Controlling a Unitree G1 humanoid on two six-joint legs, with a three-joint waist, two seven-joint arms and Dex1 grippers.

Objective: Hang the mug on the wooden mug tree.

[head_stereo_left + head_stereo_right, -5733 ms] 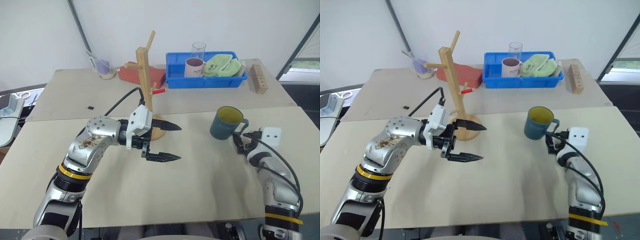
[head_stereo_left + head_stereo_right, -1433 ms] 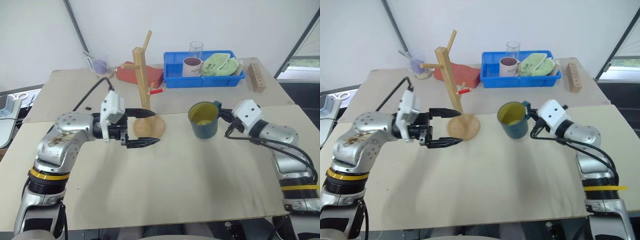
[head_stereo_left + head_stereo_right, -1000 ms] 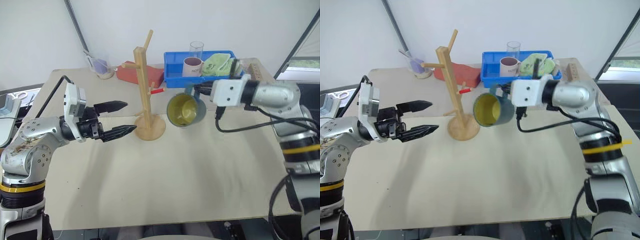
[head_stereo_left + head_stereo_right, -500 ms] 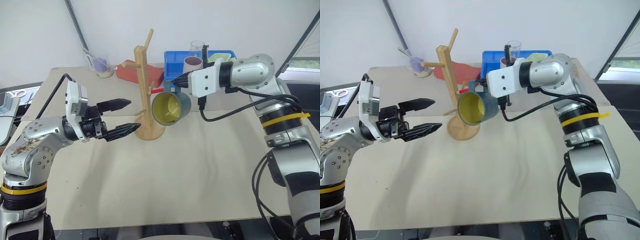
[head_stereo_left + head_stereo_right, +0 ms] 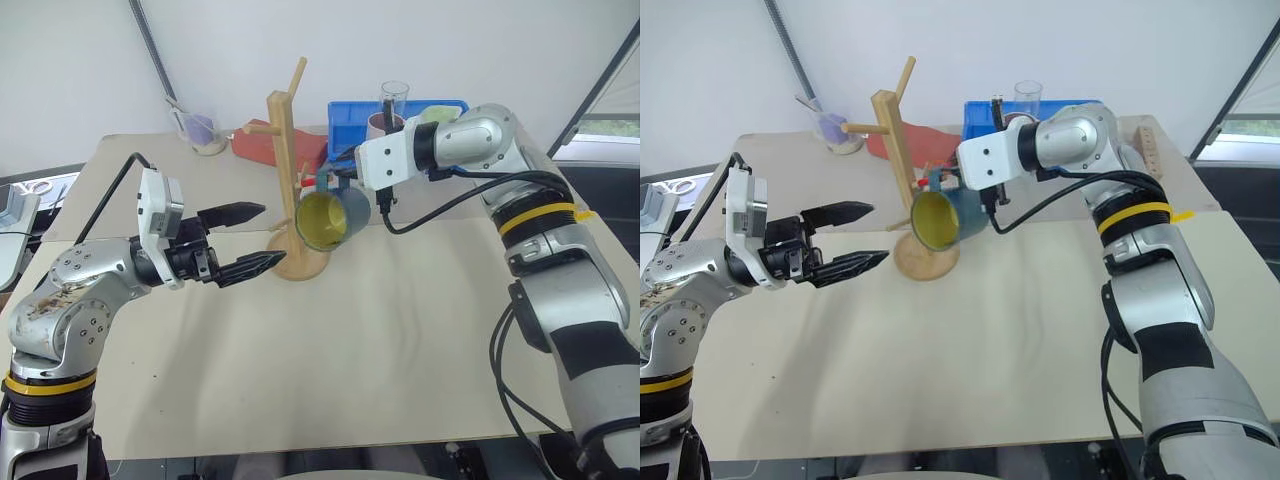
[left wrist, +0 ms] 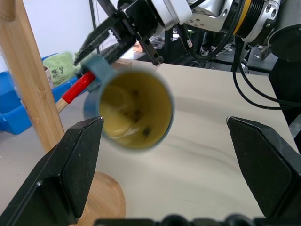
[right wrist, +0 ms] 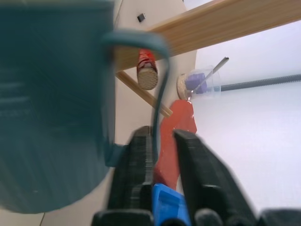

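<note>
- Here the mug (image 5: 325,216) hung in the air just beside the wooden mug tree (image 5: 288,150), on the side toward the robot's right arm, its yellow inside facing the camera and tilted downward.
- Its loop handle lay close to the red-tipped lower peg (image 5: 309,184) of the tree; whether the handle sat over that peg could not be told from the head views.
- The right gripper (image 7: 162,141) reached in from the side of the tree away from the robot's left arm, with the thin edge of the handle standing between its two fingers; the fingers stood slightly apart, and whether they were pinching the handle or only framing it I could not tell.
- The left gripper (image 5: 240,240) hovered on the opposite side of the tree, near its round base, fingers spread wide and holding nothing, pointed toward the mug.
- Behind the tree sat a blue bin (image 5: 345,115) holding a pinkish-white mug, a clear glass (image 5: 394,96) and a green cloth.
- A red flat object (image 5: 262,147) lay behind the tree's post, and a small clear cup (image 5: 203,132) stood further off toward the left arm's side.
- Everything rested on the pale table (image 5: 360,340).
</note>
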